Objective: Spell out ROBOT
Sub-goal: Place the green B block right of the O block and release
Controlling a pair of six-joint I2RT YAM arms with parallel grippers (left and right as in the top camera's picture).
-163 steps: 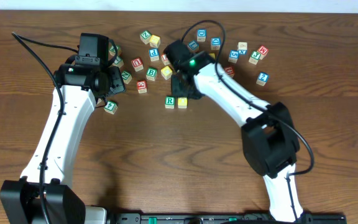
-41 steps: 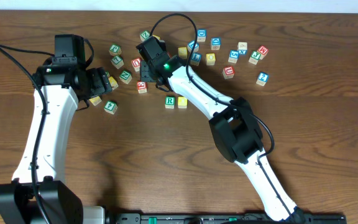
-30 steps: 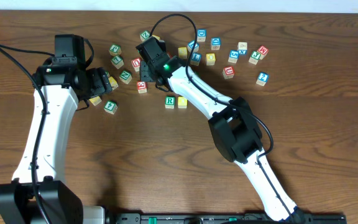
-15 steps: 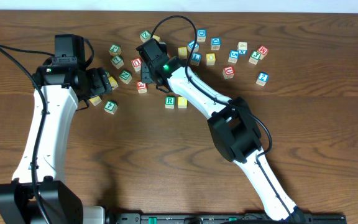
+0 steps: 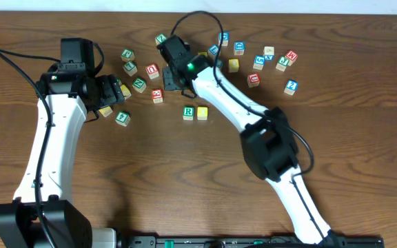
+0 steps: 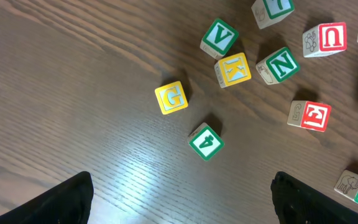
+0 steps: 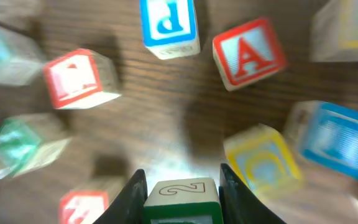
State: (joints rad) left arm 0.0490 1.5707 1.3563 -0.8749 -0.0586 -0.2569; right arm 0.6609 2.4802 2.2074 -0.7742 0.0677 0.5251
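Note:
A green R block point(image 5: 189, 112) and a yellow block point(image 5: 202, 112) stand side by side on the table, in front of the scattered letter blocks. My right gripper point(image 5: 176, 77) hangs over the left part of the pile. In the right wrist view it point(image 7: 182, 208) is shut on a green-edged block point(image 7: 182, 196) that shows an outlined 2 on its top face, held off the table. My left gripper point(image 5: 116, 91) is open and empty point(image 6: 182, 211), above bare wood near a yellow G block point(image 6: 171, 98) and a green 4 block point(image 6: 206, 141).
Many letter blocks lie along the back of the table. V point(image 6: 219, 37), K point(image 6: 233, 69), N point(image 6: 278, 65), red U point(image 6: 325, 38) and red E point(image 6: 309, 115) are by the left gripper. A blue P point(image 7: 168, 22) and a red A point(image 7: 248, 55) are under the right gripper.
My right gripper has moved left and toward the back, with the green-edged block held in its jaws; its wrist view is blurred by motion. The left arm has moved slightly left.

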